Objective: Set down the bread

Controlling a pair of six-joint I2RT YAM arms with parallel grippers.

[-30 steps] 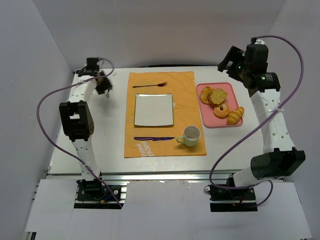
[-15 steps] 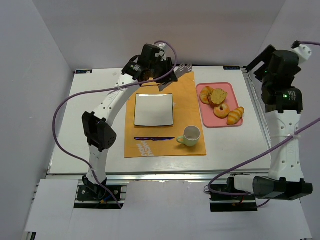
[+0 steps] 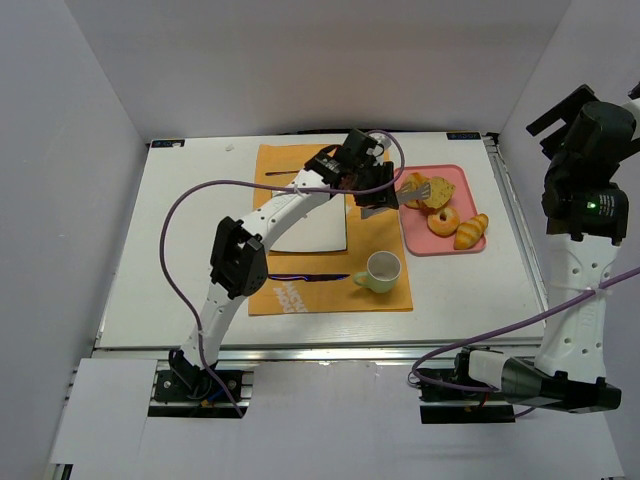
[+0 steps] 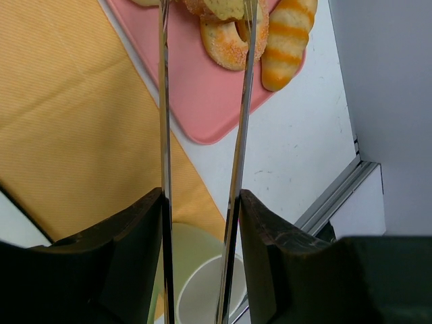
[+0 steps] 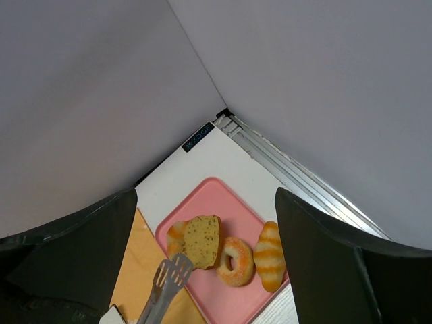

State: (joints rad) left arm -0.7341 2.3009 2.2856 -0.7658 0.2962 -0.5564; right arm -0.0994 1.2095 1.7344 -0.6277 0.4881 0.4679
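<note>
While left hand (image 3: 376, 192) grips tongs (image 4: 164, 101), bread (image 3: 437, 190) beyond — at tips.

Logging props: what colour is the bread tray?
Pink; the rectangular tray shows best in the top external view.

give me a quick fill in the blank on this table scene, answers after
1. The left pincer grips a pair of metal ____.
2. The breads lie on a ____ tray.
3. The cup stands on the ____ placemat.
4. The right pincer is ____ and empty.
Missing words: tongs; pink; orange; open.
</note>
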